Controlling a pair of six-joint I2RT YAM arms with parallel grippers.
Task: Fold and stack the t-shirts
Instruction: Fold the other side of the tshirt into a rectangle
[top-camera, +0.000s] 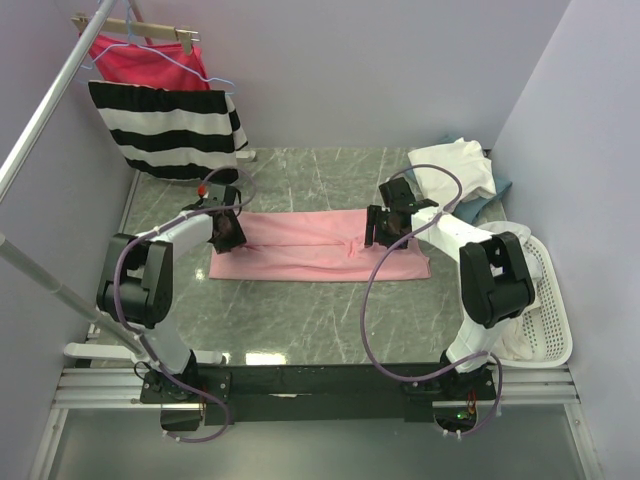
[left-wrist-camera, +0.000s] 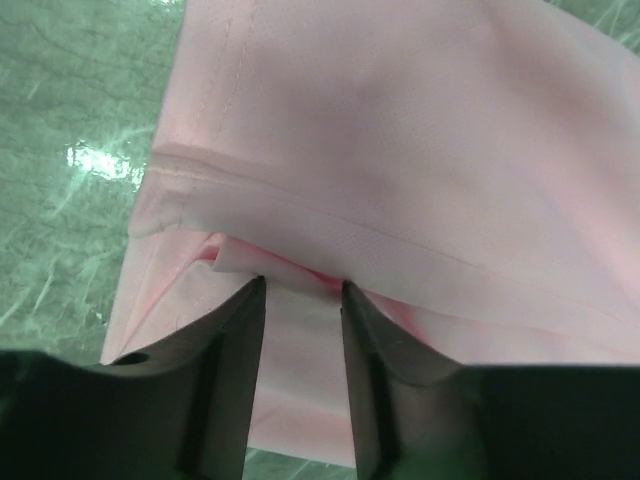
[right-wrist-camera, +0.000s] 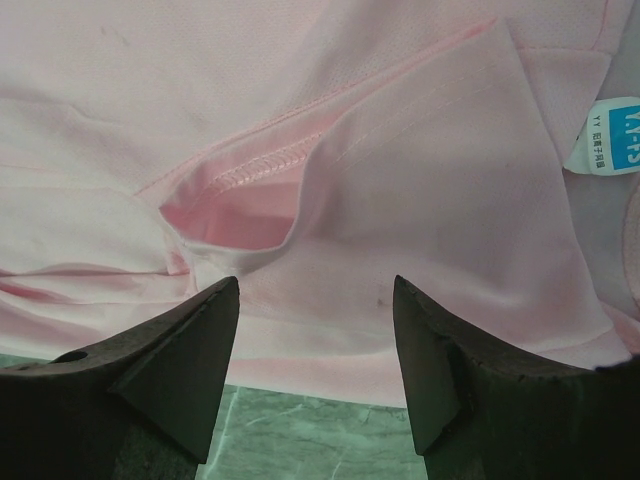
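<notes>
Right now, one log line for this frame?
pink t-shirt: folded lengthwise | left gripper: open at hem | right gripper: open over sleeve

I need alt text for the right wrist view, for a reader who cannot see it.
Light pink t-shirt fills the view, one sleeve folded over it. The right claw hovers open at its near edge, above green table.
</notes>
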